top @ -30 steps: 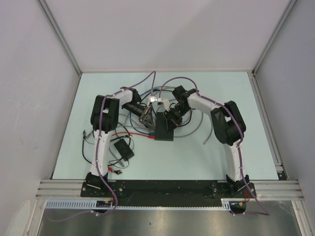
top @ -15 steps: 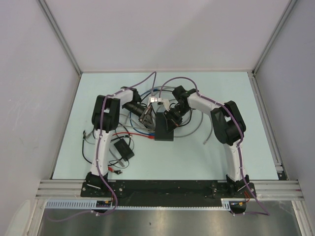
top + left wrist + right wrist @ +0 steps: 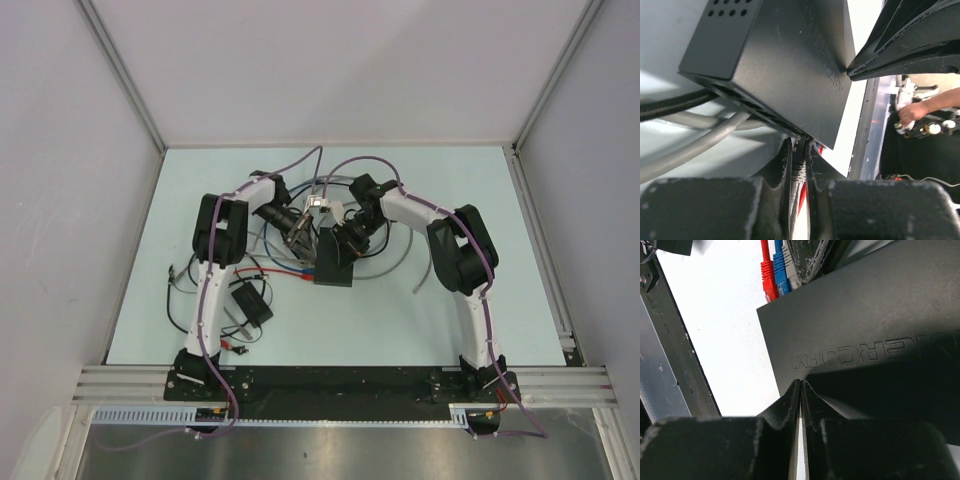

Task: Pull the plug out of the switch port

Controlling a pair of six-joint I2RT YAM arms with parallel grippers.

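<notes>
Switch point(image 3: 333, 262): flat dark grey box at mid-table, between the two arms. Its switch port point(image 3: 757, 107) row runs along the narrow edge that faces the left arm.

Plug point(image 3: 798, 167): pale connector seated in that row, just beside a blue plug point(image 3: 781, 275) and a red plug point(image 3: 769, 277).

Left gripper point(image 3: 800, 146): fingers closed narrowly on the plug, tips close to the port edge. Whether the latch tab is pressed cannot be told.

Right gripper point(image 3: 800, 385): fingers pressed together with nothing between them, tips set against the top face of the switch as a brace.

Handling note, as judgement: draw the plug straight back along its own axis, away from the port edge, without twisting. The brace should resist the pull so the box does not slide or tip. If it resists, suspect the latch and do not pull harder. Grey cables point(image 3: 700, 145) under the box may drag.
</notes>
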